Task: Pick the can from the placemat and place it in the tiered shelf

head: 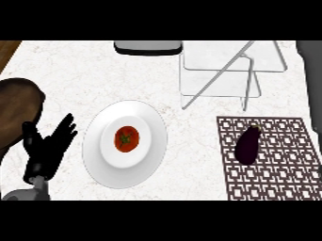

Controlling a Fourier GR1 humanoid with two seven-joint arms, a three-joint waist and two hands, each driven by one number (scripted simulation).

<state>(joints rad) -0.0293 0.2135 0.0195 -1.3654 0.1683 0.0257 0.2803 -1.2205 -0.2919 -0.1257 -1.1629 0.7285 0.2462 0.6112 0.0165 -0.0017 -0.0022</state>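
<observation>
A kitchen: marble counter [66, 70], tomato [127, 138] on a plate [98, 157], eggplant [247, 145] on a placemat [285, 162].

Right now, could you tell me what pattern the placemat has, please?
The placemat has a dark brown-and-white lattice of interlocking squares; head view shows it best.

No legible text or labels anywhere

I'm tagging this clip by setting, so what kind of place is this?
Probably a kitchen counter: a pale marbled counter top holds a white plate with a tomato, a patterned placemat bearing an eggplant, and a wire tiered shelf.
</observation>
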